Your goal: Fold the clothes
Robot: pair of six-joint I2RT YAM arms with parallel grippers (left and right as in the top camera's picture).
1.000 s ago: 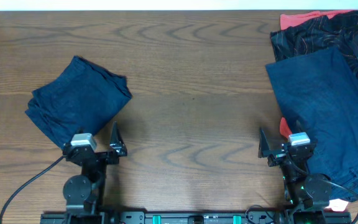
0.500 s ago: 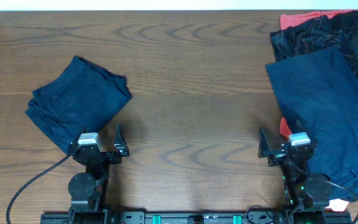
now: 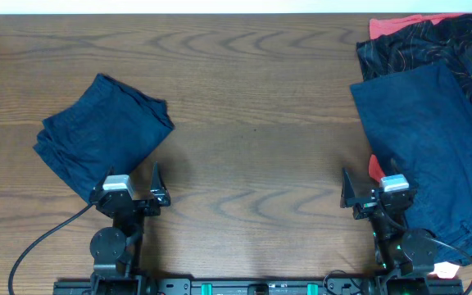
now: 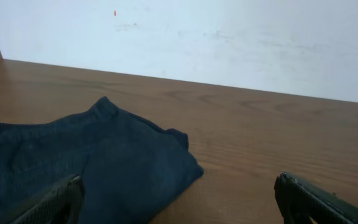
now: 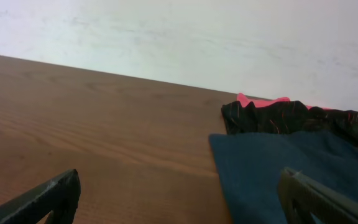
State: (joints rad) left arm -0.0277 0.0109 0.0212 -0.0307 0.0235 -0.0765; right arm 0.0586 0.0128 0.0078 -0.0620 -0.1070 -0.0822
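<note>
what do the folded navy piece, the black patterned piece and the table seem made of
Folded navy piece: matte woven cloth, perhaps cotton; soft creases, visible seams. Black patterned piece: thinner fabric, possibly synthetic; fine reddish lines, loose folds. Table: wood or wood-look laminate; brown grain, slight sheen.

navy shorts (image 3: 426, 141): cut by right edge | coral-red piece (image 3: 388, 29): mostly under black piece (image 3: 420, 49)
</note>
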